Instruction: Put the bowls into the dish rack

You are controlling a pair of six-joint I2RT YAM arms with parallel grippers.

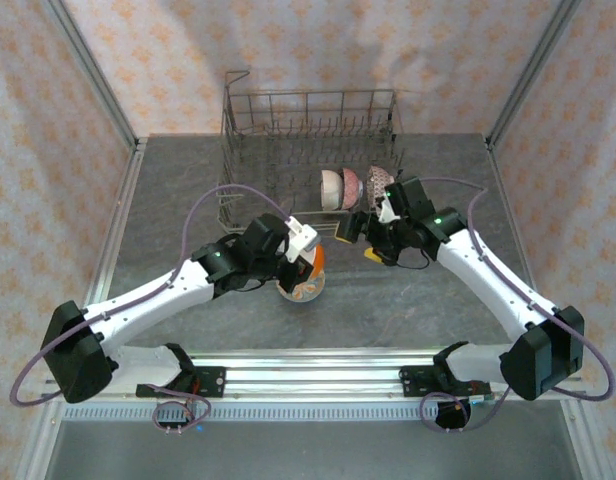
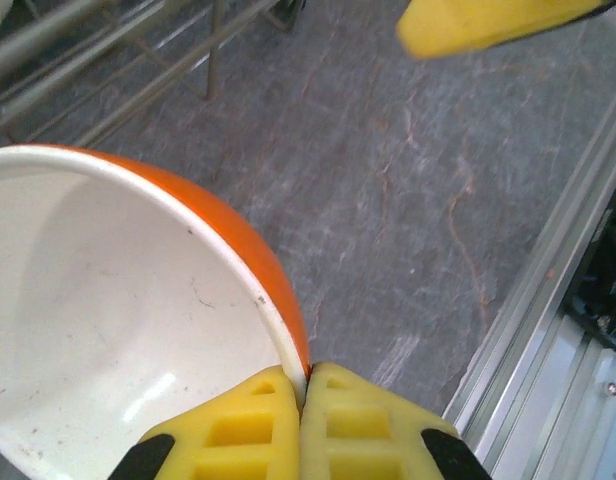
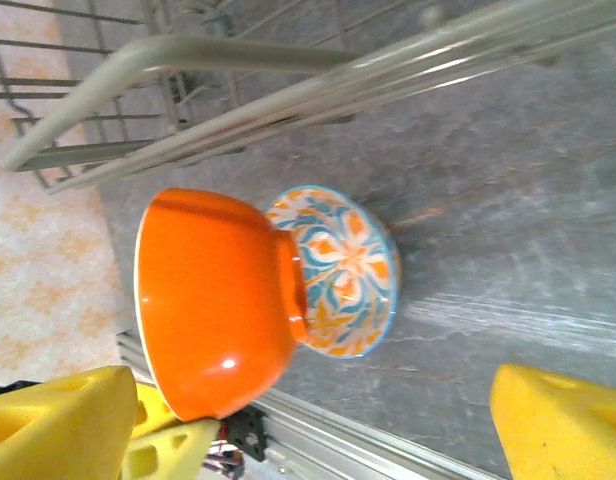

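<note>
My left gripper (image 1: 308,254) (image 2: 305,388) is shut on the rim of the bright orange bowl (image 2: 273,270) (image 3: 216,300), which is white inside and held tilted well above the table. Directly under it sits the multicolour patterned bowl (image 1: 300,291) (image 3: 346,268) on the grey tabletop. My right gripper (image 1: 359,242) (image 3: 308,430) stands open a short way to the right, facing the orange bowl, with nothing between its fingers. The dish rack (image 1: 288,120) stands at the back. Three bowls lean on edge in its front right: a pale one (image 1: 334,188), a pink-red one and a brownish one (image 1: 377,184).
The rack's front wire rail (image 3: 288,70) runs close above both bowls in the right wrist view. An aluminium rail (image 1: 318,375) borders the table's near edge. Patterned walls enclose the grey tabletop (image 1: 438,300) on three sides.
</note>
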